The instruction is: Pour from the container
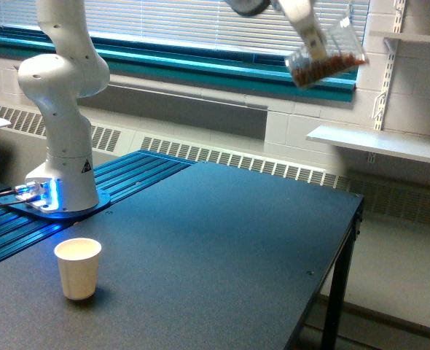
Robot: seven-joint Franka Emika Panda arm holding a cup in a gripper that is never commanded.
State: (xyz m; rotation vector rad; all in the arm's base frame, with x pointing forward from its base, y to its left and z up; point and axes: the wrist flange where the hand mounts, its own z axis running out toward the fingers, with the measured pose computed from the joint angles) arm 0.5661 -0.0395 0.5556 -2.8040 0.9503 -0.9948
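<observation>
The container (330,52) is a clear plastic tumbler lying tilted on its side high at the top of the exterior view, with brown bits pooled along its lower wall. My gripper (315,45) is shut on it, its fingers clamping the wall from above; the rest of the hand runs out of the top of the frame. A small cream-white paper cup (78,267) stands upright on the dark table (222,248) near the front left, far below and to the left of the container.
The arm's white base column (60,109) stands on a blue ribbed platform (127,182) at the exterior view's left. The table's right edge (353,219) drops to the floor. A white wall shelf (379,142) and window blinds (193,22) lie behind.
</observation>
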